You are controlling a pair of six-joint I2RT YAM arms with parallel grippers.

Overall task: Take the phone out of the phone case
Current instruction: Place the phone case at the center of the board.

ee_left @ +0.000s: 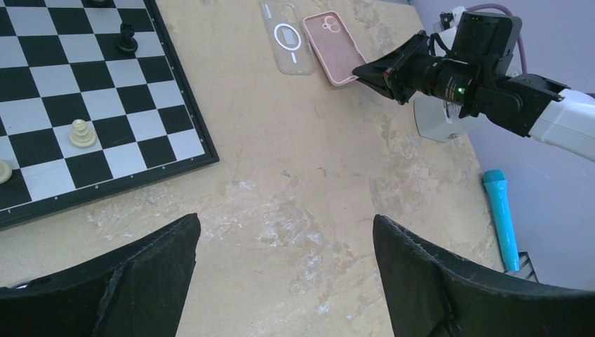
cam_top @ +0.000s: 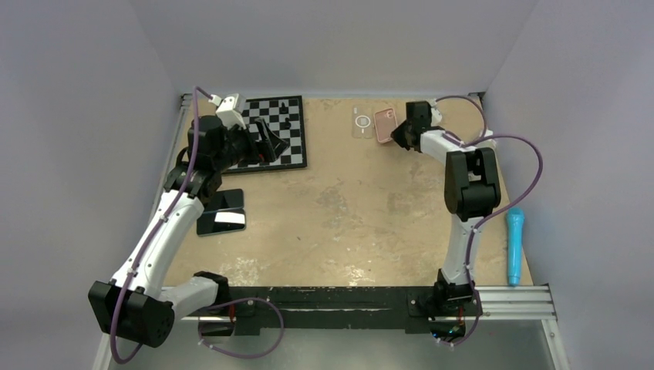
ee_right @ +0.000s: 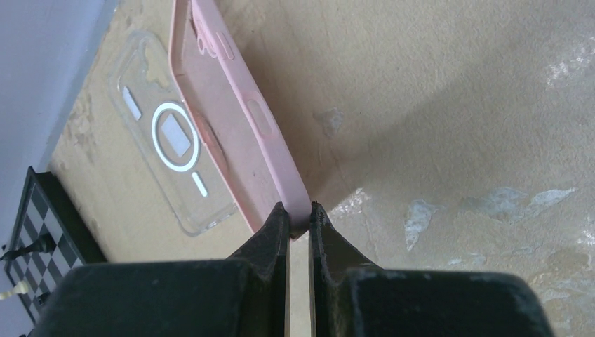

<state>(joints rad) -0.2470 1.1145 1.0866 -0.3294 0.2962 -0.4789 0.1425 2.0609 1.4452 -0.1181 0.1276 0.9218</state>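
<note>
An empty pink phone [cam_top: 385, 125] case lies at the far right of the table, its corner camera cutout showing in the left wrist view [ee_left: 333, 48]. My right gripper [ee_right: 299, 210] is shut on the pink case's [ee_right: 238, 119] near corner, pinching the pink rim. Another phone case [cam_top: 362, 122], a clear shell with a white ring, lies flat and empty just left of the pink case [ee_left: 286, 46], [ee_right: 165, 133]. My left gripper [ee_left: 286, 219] hovers wide open over the chessboard and far from both, with nothing between its fingers.
A chessboard [cam_top: 274, 131] with a few pieces sits at the far left. An all-black smartphone [cam_top: 221, 212] lies under the left arm. A blue cylindrical object [cam_top: 514, 245] rests along the right edge. Grey walls close in the table.
</note>
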